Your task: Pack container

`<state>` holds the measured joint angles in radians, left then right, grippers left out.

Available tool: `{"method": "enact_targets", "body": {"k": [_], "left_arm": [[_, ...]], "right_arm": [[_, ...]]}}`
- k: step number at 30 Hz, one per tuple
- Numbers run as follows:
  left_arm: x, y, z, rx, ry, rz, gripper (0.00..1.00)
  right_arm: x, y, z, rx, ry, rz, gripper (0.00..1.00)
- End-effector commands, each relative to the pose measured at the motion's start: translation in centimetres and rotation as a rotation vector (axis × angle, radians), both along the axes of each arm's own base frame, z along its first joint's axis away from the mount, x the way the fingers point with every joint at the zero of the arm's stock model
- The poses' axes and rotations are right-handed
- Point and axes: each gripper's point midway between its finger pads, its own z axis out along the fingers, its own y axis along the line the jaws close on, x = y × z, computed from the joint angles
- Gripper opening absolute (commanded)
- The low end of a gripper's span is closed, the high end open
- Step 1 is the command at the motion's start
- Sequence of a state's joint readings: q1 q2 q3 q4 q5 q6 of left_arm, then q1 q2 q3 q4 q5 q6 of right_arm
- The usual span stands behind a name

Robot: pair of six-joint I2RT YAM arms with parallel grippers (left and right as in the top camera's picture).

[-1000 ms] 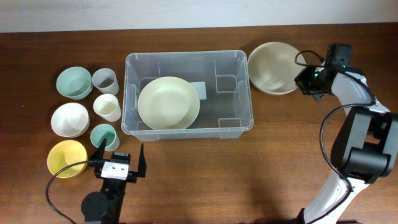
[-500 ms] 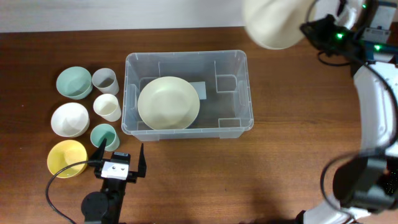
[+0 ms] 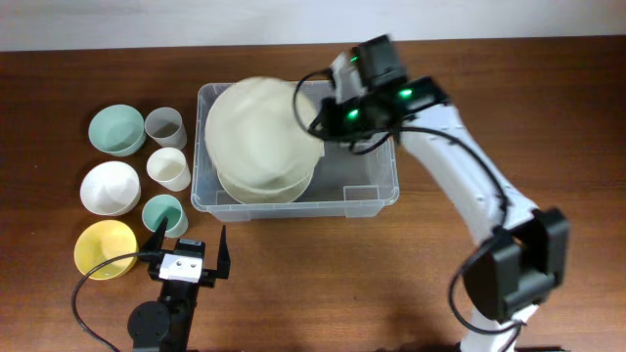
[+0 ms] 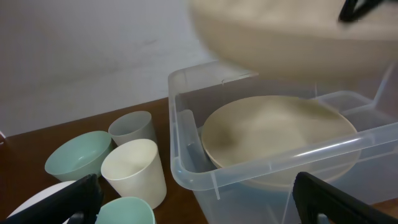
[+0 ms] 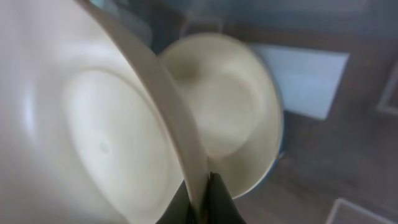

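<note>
The container (image 3: 380,188) sits mid-counter (image 3: 567,117), long side running 9 to 3 o'clock. The lower bowl (image 3: 284,188), cream, lies flat on its floor toward the 9 o'clock end. The upper bowl (image 3: 252,125), also cream, hangs tilted above it, overlapping the container's 12 o'clock rim and hiding most of the lower bowl.

The right hand (image 3: 333,115) pinches the upper bowl at its 3 o'clock edge. The wrist view shows fingers (image 5: 219,198) pressed on either side of the rim. The right arm rises from 5 o'clock, elbow bent, crossing the container's 3 o'clock end.

The left hand (image 3: 189,242) is at 7 o'clock, apart from the container, fingers spread, pointing to 12 o'clock.

Cups (image 3: 168,168) and small bowls (image 3: 109,188) stand at 9 o'clock.
</note>
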<state>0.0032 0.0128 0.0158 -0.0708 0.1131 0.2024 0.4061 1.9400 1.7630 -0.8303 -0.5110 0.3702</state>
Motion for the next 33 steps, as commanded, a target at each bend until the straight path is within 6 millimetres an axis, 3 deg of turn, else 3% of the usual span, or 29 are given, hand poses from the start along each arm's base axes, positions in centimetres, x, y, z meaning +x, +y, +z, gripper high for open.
{"method": "enact_targets", "body": {"k": [1, 4, 9, 24, 33], "left_arm": [[0.0, 0.1, -0.2, 0.016, -0.002, 0.002, 1.00], [0.0, 0.1, -0.2, 0.016, -0.002, 0.002, 1.00], [0.0, 0.1, -0.2, 0.016, -0.002, 0.002, 1.00], [0.0, 0.1, -0.2, 0.016, -0.002, 0.002, 1.00], [0.0, 0.1, -0.2, 0.016, -0.002, 0.002, 1.00]], "right_arm": [[-0.5, 1.3, -3.0, -0.044, 0.054, 0.010, 0.04], [-1.0, 2.1, -5.2, -0.063, 0.099, 0.031, 0.04], [-0.7, 2.0, -7.1, -0.092, 0.129, 0.013, 0.04], [0.2, 1.3, -7.8, -0.139, 0.101, -0.020, 0.04], [0.5, 0.9, -9.9, -0.184, 0.121, -0.041, 0.04]]}}
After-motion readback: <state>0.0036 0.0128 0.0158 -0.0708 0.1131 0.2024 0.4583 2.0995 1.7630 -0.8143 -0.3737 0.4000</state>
